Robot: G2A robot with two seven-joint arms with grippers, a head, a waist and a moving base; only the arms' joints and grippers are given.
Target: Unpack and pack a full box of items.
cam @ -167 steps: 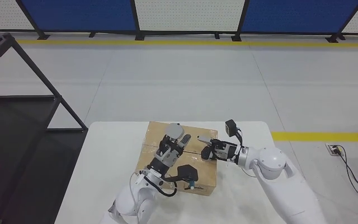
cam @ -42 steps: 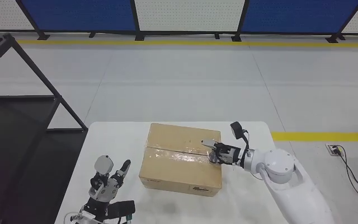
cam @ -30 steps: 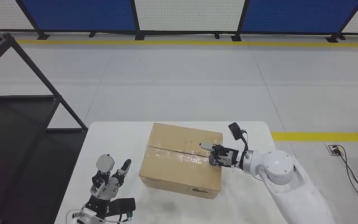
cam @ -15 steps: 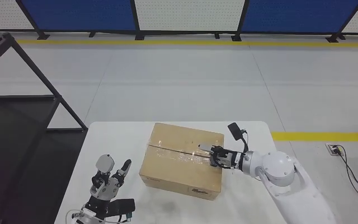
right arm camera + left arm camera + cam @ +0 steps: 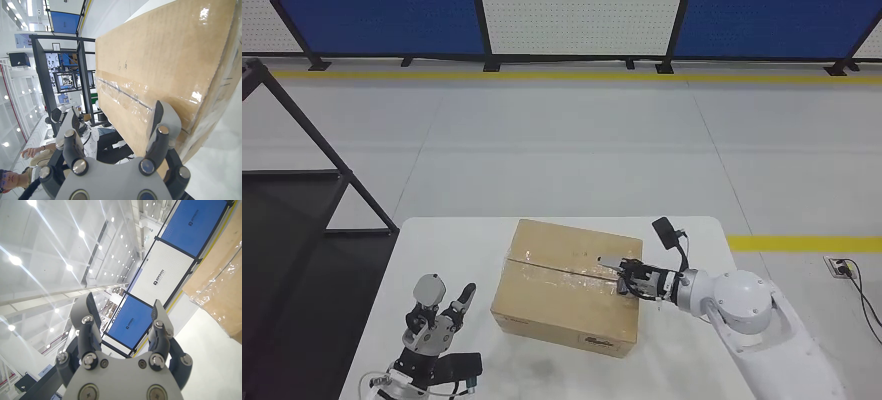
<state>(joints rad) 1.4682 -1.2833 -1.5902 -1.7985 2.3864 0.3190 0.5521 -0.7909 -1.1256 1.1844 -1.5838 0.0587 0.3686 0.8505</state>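
**Breaking the tape seam without shoving the box**

Top view: the box (image 5: 567, 295) sits closed in the middle of the desk (image 5: 442, 250), its flaps held by clear tape (image 5: 557, 275) along the centre seam. My right gripper (image 5: 615, 274) is at the seam's right end, jaws apart and holding nothing. The left gripper (image 5: 445, 300) is parked near the desk's front left corner, well apart from the box.

Left wrist view: the left gripper (image 5: 123, 300) points up at the ceiling, spread wide and empty; the box (image 5: 217, 285) is off to one side.

Right wrist view: one finger of the right gripper (image 5: 115, 107) lies close against the box (image 5: 160, 56) just beside the taped seam (image 5: 122, 91); the other is up in the air above the box top.

I judge the job is to split that tape. I'd press the near fingertip into the seam and drag along it slowly, bracing the far side with the left arm so the box doesn't skid.
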